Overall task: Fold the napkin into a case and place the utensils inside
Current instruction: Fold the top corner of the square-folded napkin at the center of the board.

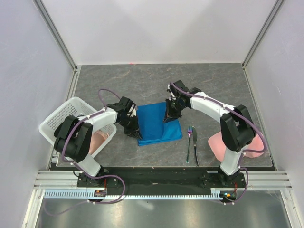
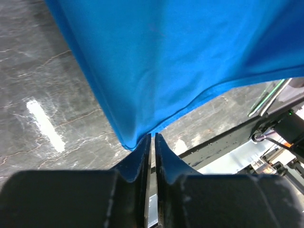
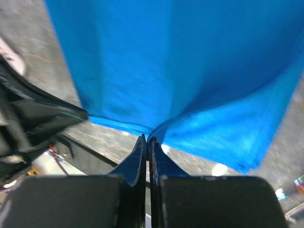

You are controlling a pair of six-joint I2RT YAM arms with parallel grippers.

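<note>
Bright blue thin fabric napkin (image 1: 159, 124) sits mid-desk between the two arms, on the grey marbled desk (image 1: 213, 85). It is partly folded: a doubled layer shows along its near edge, and it is not yet a narrow strip.

Left fingers (image 2: 142, 153) are at the napkin's left edge, near its near-left corner. The left wrist view shows the tips nearly together, just at the blue hem, with cloth fanning away from the tips.

Right fingers (image 3: 140, 153) are at the napkin's right side, toward the far edge. The right wrist view shows the tips pressed together on a gathered bit of blue cloth, with creases running out from the pinch point. That view is motion-blurred.

Slim shiny metal fork (image 1: 189, 141) and matching table knife (image 1: 195, 150) lie side by side on the desk to the right of the napkin, apart from it. The fork is the nearer of the two to the cloth, tines pointing to the far side. Neither is touched.

Pale pink cloth (image 1: 217, 145) lies by the right arm, partly hidden behind it.

White perforated plastic basket (image 1: 59, 118) is at the left desk edge. Something pale pink (image 1: 99, 141) is inside it, mostly behind the left arm.
</note>
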